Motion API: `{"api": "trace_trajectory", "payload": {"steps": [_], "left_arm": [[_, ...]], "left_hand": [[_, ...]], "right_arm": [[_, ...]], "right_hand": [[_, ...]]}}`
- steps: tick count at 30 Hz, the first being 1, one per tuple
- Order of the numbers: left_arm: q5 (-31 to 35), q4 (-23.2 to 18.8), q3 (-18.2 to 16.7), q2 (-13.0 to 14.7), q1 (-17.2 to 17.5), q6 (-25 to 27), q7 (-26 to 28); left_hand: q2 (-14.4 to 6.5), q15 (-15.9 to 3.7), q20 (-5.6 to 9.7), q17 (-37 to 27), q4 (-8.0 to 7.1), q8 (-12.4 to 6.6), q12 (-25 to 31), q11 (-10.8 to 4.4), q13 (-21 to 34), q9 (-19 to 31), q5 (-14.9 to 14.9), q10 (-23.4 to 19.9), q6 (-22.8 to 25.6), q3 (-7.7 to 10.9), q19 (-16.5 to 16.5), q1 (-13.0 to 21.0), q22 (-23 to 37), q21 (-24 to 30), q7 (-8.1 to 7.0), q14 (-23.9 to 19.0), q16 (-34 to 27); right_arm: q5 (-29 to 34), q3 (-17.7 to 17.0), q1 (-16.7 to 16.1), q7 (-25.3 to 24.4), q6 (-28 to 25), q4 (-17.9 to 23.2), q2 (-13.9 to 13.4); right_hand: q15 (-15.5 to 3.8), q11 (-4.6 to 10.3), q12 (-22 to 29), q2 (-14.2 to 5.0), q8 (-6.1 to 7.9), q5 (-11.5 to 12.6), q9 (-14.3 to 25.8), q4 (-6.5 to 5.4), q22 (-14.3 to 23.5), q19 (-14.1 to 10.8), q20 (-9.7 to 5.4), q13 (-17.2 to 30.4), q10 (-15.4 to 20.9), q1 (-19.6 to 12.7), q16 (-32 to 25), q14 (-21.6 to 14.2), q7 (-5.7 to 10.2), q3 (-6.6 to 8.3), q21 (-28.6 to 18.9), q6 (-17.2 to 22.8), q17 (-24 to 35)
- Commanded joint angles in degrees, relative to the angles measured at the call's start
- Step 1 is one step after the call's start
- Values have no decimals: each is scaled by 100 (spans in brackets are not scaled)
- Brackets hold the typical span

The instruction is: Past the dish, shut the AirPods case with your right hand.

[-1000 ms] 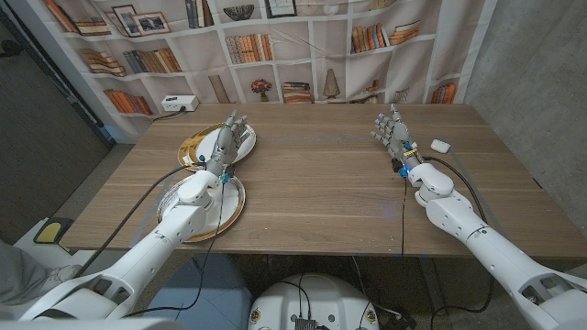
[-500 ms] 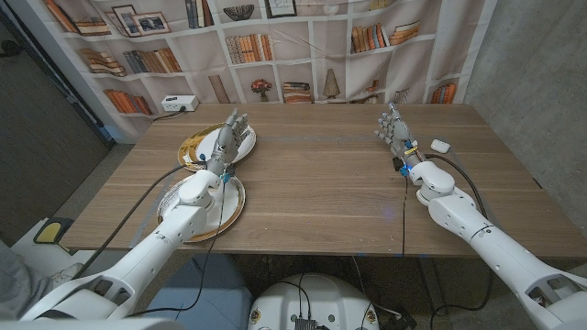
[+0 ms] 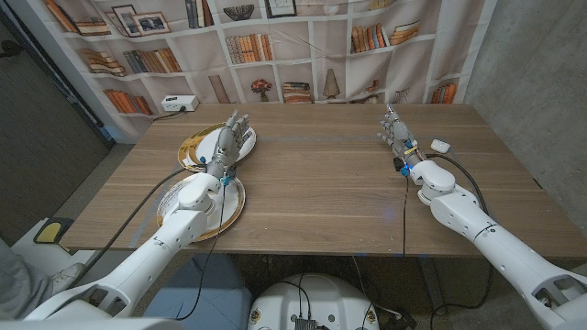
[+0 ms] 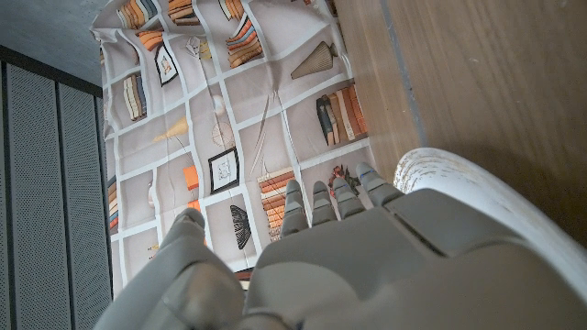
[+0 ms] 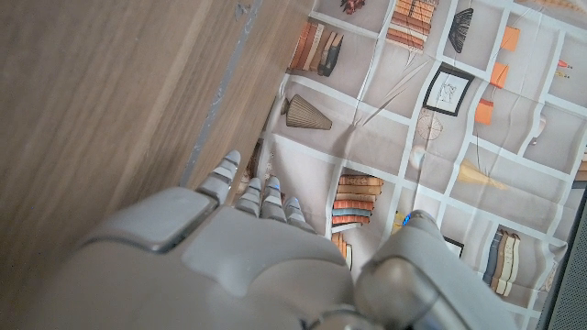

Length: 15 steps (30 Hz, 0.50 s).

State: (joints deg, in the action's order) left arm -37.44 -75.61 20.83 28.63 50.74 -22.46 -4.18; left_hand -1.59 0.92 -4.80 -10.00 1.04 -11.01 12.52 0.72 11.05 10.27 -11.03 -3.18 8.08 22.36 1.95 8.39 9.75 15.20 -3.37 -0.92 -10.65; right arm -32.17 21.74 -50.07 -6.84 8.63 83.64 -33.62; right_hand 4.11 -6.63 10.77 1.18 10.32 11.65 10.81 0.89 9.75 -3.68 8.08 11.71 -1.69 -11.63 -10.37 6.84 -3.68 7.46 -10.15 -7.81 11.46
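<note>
Case [image 3: 440, 145] lies crosswise, right of right hand [image 3: 394, 130]; fingers spread, empty.

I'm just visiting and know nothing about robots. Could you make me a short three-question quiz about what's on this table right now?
1. True or false: the right robot hand is holding the case.
2. What lies under the left robot hand? A) a book B) a gold-rimmed dish C) a cup
3. Fill in: a second dish lies under the left ____.

Key:
1. False. The right robot hand is held level with fingers forward, apart from the small white case, which lies on the table further to the robot's right.
2. B
3. Forearm
</note>
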Motion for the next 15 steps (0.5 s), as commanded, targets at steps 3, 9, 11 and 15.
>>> {"api": "trace_trajectory", "payload": {"steps": [3, 9, 11, 15], "left_arm": [[55, 145, 136, -32, -219, 75, -197], [106, 226, 169, -35, -266, 53, -234], [107, 236, 172, -35, -271, 42, -252], [133, 199, 173, -10, -255, 51, -227]], "left_hand": [[13, 42, 28, -20, 32, 2, -18, -6, 16, 14, 6, -8, 13, 15, 11, 66, 20, -45, 32, 37, 14], [6, 37, 27, -20, 37, -1, -18, 0, 16, 15, 8, -11, 27, 17, 14, 65, 21, -59, 39, 39, 13], [4, 39, 31, -21, 39, -1, -17, 7, 16, 15, 9, -13, 27, 18, 14, 65, 21, -63, 39, 41, 13], [1, 41, 31, -21, 42, -1, -15, -1, 17, 15, 10, -20, 34, 19, 14, 65, 22, -72, 43, 44, 13]], "right_arm": [[216, -68, -135, -485, -464, 509, -241], [315, -76, -147, -608, -638, 719, -335], [329, -79, -157, -629, -681, 766, -355], [380, -100, -203, -721, -816, 917, -433]], "right_hand": [[4, -34, -16, 11, 39, -9, 25, 51, 17, 58, -25, 12, -63, -94, -5, 105, -14, 26, -10, -22, 18], [10, -42, -3, 7, 51, -13, 26, 67, 16, 78, -37, 14, -70, -116, -15, 120, -25, 32, -14, -16, 19], [10, -41, 0, 7, 56, -15, 26, 73, 16, 81, -38, 15, -75, -122, -19, 125, -21, 33, -16, -9, 20], [28, -50, 10, 6, 71, -17, 27, 84, 16, 100, -35, 16, -76, -134, -26, 132, -18, 35, -17, 16, 21]]}}
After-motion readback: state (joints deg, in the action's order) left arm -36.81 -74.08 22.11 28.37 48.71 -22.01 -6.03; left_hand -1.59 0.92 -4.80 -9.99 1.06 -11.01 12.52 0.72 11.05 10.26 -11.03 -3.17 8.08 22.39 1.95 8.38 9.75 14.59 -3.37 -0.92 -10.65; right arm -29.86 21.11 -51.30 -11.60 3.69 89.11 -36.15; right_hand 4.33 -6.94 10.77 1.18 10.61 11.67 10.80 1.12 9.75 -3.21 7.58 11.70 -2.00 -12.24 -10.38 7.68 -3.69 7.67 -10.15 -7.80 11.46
